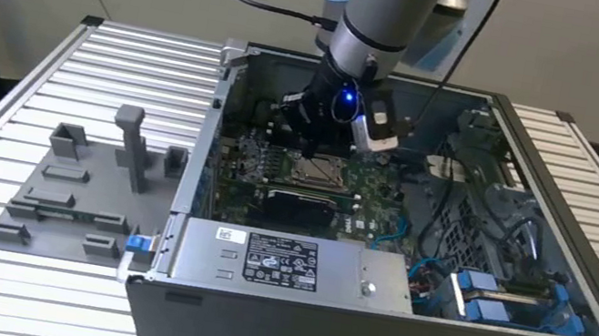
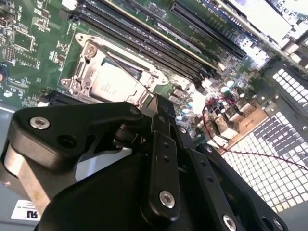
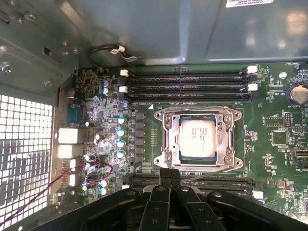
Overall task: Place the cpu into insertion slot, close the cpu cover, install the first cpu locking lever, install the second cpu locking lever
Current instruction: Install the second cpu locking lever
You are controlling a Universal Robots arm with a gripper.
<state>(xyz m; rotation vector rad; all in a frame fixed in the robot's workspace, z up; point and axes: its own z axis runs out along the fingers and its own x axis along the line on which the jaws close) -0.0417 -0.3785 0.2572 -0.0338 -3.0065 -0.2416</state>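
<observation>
Nearest the wrist cameras, the gripper hangs just above the motherboard with its dark fingers drawn together to a narrow tip and nothing held between them; in the exterior view it sits low inside the open computer case, right by the socket. Just beyond the fingertips lies the cpu, already seated flat in the insertion slot, its pale metal top showing through the square window of the cpu cover, which looks lowered over it. A thin wire locking lever runs along the socket edge closest to the gripper, seemingly not yet hooked down, though its latch cannot be made out for certain. The chip is likely light, stiff and fragile, best touched only at its edges; the cover is thin sheet metal that would flex, and the lever is a springy rod best taken near its free end, where it may slip under smooth fingers. Farther off stand the memory slots and then the grey case wall.
</observation>
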